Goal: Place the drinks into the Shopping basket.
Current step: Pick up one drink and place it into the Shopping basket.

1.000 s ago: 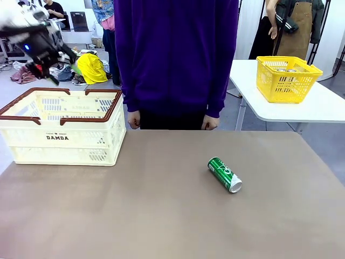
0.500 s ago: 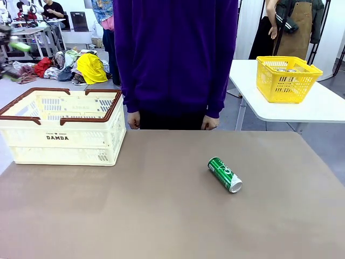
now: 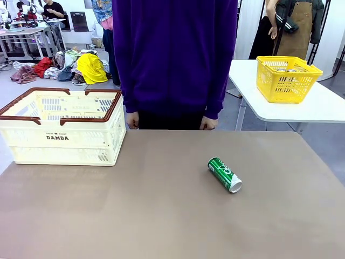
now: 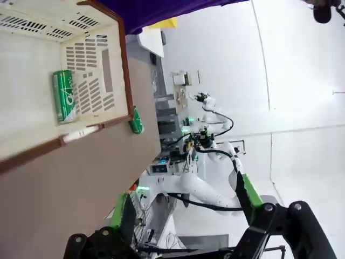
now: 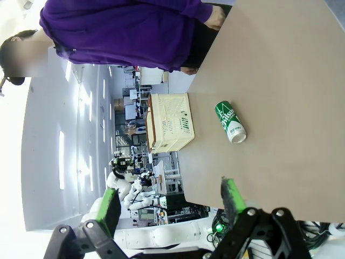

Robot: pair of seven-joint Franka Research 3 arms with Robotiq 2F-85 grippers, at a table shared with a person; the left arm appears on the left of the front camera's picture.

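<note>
A green drink can (image 3: pixel 225 174) with white marks lies on its side on the brown table, right of centre. The cream Shopping basket (image 3: pixel 64 127) with a brown rim stands at the table's left. From above, in the left wrist view, another green can (image 4: pixel 64 96) lies inside the basket (image 4: pixel 102 65), and the table's can (image 4: pixel 136 121) shows past the basket's corner. My left gripper (image 4: pixel 182 189) hangs open, high up to the left of the basket, holding nothing. My right gripper (image 5: pixel 170 189) is open too, well back from the can (image 5: pixel 230 122) and the basket (image 5: pixel 170 123).
A person in a purple top (image 3: pixel 175 59) stands at the table's far edge, hands (image 3: pixel 209 123) down by the edge. A yellow mesh basket (image 3: pixel 287 77) sits on a separate white table at the back right. Bare brown tabletop (image 3: pixel 135 210) surrounds the can.
My left arm, seen above the basket's far left a second ago, has swung up and out of the front view. The can and the basket have not moved.
</note>
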